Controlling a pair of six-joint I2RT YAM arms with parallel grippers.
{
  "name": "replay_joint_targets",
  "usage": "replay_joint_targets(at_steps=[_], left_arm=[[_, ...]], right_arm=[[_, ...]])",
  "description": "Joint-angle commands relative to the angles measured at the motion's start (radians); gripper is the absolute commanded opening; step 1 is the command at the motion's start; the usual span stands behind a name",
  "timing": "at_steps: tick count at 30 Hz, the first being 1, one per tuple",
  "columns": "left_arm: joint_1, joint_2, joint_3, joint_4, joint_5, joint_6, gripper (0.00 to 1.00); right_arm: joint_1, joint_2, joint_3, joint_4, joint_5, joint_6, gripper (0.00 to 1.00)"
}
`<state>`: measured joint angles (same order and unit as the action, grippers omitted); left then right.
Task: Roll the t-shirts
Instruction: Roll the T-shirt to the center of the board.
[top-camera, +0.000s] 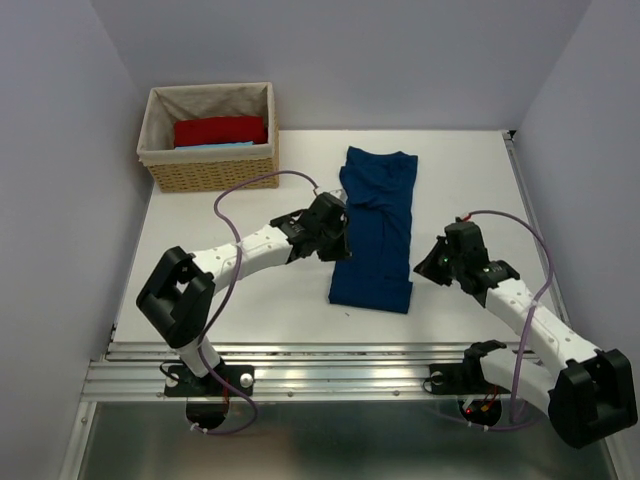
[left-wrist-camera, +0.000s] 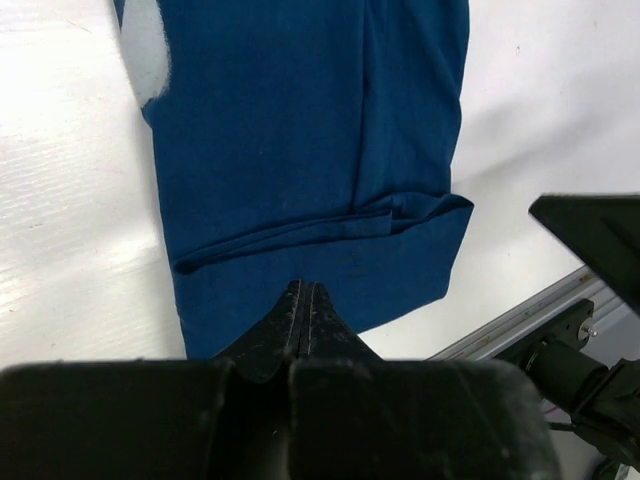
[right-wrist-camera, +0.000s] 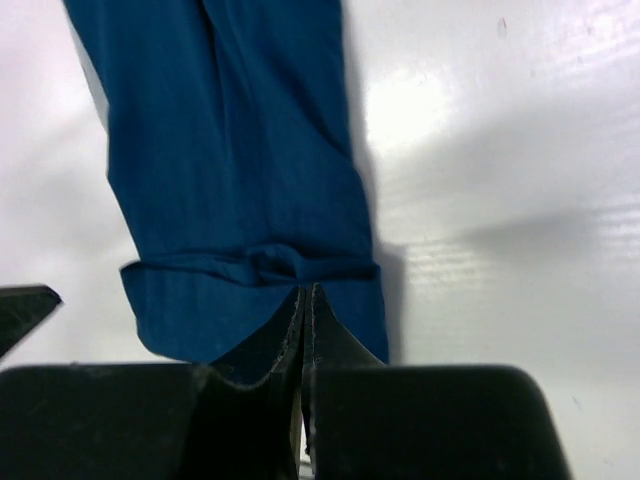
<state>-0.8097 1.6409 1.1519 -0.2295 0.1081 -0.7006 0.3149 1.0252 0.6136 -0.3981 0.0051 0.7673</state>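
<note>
Woven wicker basket at far left of white bench holds red cloth piece with light-blue cloth piece against it. Left claw sits at the left edge of the dark navy-blue t-shirt, fingers together, nothing seen pinched. The shirt lies mid-bench as a long strip, near hem turned over once. Right claw is just right of it, likewise together and empty. Risks: closed fingers push the hem instead of catching it, so the strip slides; uneven pushes skew the roll.

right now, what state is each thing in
navy t-shirt, folded into a long strip, lying flat, not rolled
left gripper, shut, empty
right gripper, shut, empty
wicker basket, upright, holding cloth
red cloth, folded, in the basket
light-blue cloth, in the basket, mostly hidden
</note>
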Motion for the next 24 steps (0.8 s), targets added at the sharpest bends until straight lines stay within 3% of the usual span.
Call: replay_joint_targets(at_steps=[1,13,24], left_arm=[[0.003,-0.067,-0.015,0.018,-0.001,0.0,0.0],[-0.005,-0.044,-0.125,0.071,0.096,0.007,0.0],[-0.005,0.048,-0.196,0.101,0.036,0.015,0.0]], right_arm=[[0.007,-0.071,-0.032,-0.05,-0.06,0.009,0.02],[0.038,-0.004,-0.086,0.034,-0.209,-0.003,0.03],[0.059,0.193,-0.074,0.131,-0.199,-0.01,0.03]])
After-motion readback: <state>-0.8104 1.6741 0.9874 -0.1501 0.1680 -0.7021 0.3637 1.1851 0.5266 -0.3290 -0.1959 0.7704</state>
